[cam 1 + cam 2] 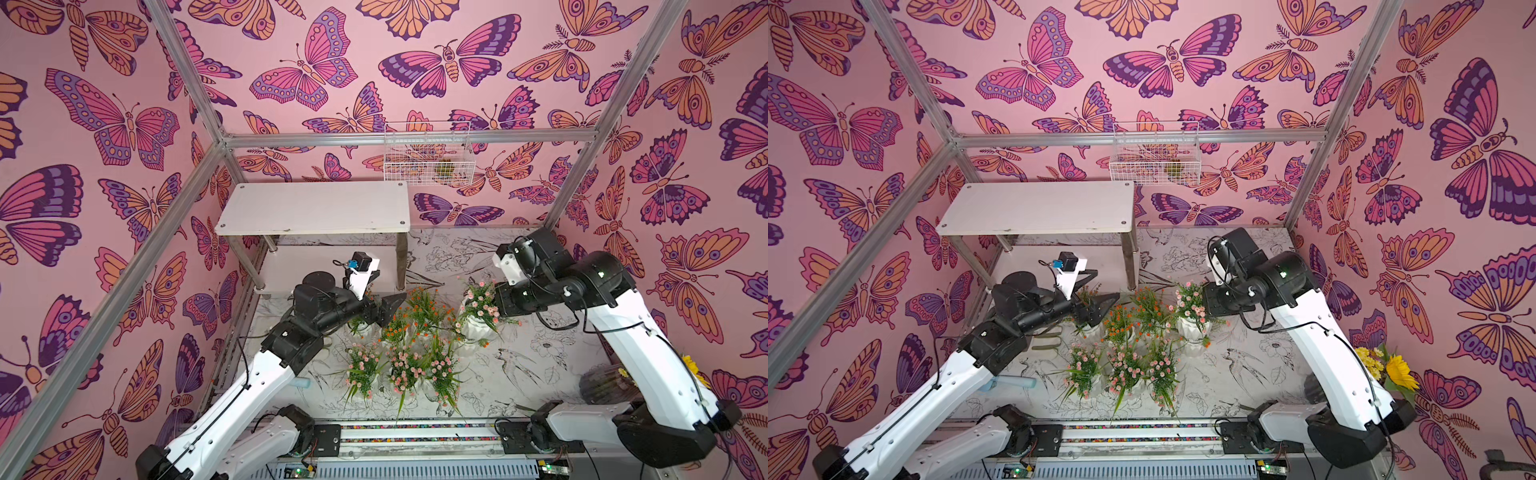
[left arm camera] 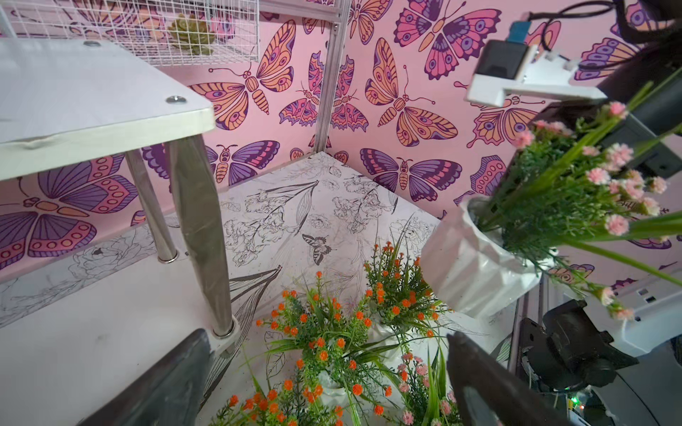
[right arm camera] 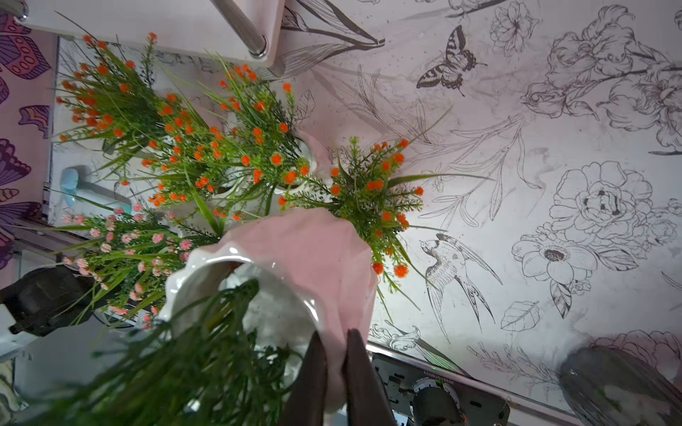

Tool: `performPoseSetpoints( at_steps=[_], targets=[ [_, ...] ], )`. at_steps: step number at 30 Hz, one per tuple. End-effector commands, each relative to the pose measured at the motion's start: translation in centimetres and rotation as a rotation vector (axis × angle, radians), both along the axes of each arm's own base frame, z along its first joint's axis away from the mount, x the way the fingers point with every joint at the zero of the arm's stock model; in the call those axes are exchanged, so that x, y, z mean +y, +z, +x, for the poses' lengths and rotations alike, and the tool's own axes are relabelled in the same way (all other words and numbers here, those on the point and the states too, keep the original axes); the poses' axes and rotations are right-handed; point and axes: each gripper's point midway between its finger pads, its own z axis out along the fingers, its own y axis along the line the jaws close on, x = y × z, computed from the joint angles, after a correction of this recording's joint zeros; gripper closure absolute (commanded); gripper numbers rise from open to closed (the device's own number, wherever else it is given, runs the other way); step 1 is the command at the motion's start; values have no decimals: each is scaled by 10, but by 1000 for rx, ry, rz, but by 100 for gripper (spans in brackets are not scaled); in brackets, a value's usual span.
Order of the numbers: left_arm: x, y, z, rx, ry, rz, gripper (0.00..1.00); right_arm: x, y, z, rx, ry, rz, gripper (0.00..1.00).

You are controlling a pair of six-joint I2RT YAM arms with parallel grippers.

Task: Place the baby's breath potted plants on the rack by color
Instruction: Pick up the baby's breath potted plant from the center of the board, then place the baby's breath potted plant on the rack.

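Note:
The white two-tier rack (image 1: 313,208) stands at the back left, its top board bare. Several orange-bloom baby's breath potted plants (image 1: 426,305) cluster on the table by the rack's front leg, and three pink-bloom ones (image 1: 405,370) stand in a row nearer the front. My left gripper (image 2: 326,346) hangs open above the orange plants (image 2: 332,332), holding nothing. My right gripper (image 3: 336,339) is shut on the rim of a white ribbed pot (image 3: 306,250). That pot's pink plant (image 1: 480,301) hangs tilted above the table, to the right of the orange ones.
A white wire basket (image 1: 428,156) with a small green plant hangs on the back wall, right of the rack. A sunflower bunch (image 1: 1391,368) in a dark vase (image 1: 602,384) sits at the right behind my right arm. A pale blue object (image 1: 1013,382) lies under my left arm.

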Motion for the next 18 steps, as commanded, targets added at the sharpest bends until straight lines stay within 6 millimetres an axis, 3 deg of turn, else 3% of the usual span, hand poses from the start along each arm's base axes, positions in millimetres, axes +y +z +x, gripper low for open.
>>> performPoseSetpoints(
  at_steps=[1, 11, 18],
  targets=[
    [-13, 0, 1, -63, -35, 26, 0, 13, 19, 12, -43, 41, 55, 98],
    [-68, -8, -15, -96, -238, 69, 0, 29, 29, 43, -83, 54, 72, 98],
    [-103, -11, -27, -115, -331, 78, 0, 36, 29, 51, -87, 62, 99, 98]
  ],
)
